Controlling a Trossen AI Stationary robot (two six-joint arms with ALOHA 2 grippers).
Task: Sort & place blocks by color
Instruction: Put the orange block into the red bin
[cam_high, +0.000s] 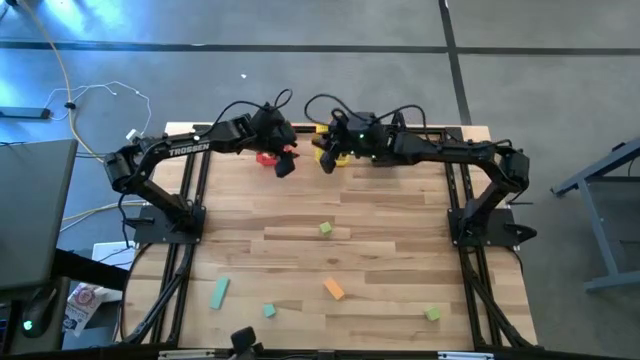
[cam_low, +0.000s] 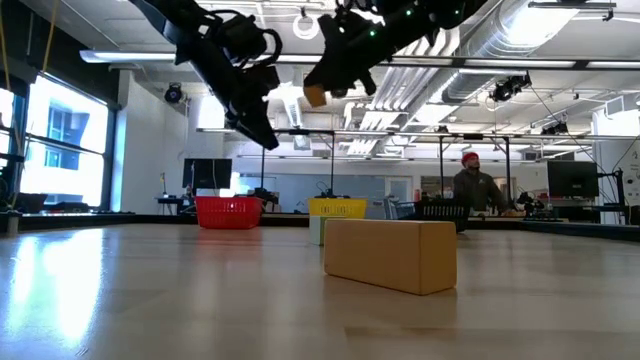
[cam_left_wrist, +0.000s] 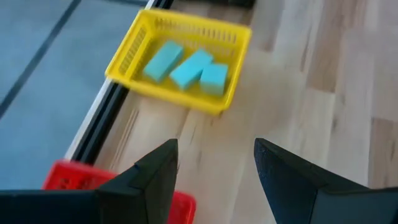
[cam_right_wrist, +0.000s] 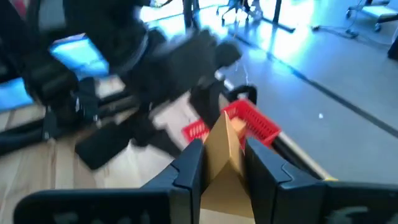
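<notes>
My right gripper (cam_right_wrist: 224, 146) is shut on an orange block (cam_right_wrist: 222, 149) and hovers high over the table's far edge, between the red bin (cam_high: 266, 157) and the yellow bin (cam_high: 342, 157). My left gripper (cam_left_wrist: 216, 146) is open and holds nothing, raised over the red bin (cam_left_wrist: 68, 177). The yellow bin (cam_left_wrist: 124, 56) holds three teal blocks (cam_left_wrist: 189, 67). Loose on the table lie a green cube (cam_high: 326, 229), a teal bar (cam_high: 219, 291), a teal cube (cam_high: 269, 311), an orange bar (cam_high: 334, 289) and a second green cube (cam_high: 432, 314). My right gripper pinches the orange block between its two fingers, which press on its two opposite side faces (cam_right_wrist: 211, 146). The block stands out past the fingertips (cam_low: 315, 95). It is lifted clear, high above the table, with the red bin (cam_right_wrist: 252, 121) beyond it.
The two grippers are close together at the far edge, the left arm (cam_right_wrist: 124, 68) just to the left of the right one. The orange bar (cam_low: 390, 255) lies near the low camera. A person (cam_low: 478, 188) stands in the room behind the table.
</notes>
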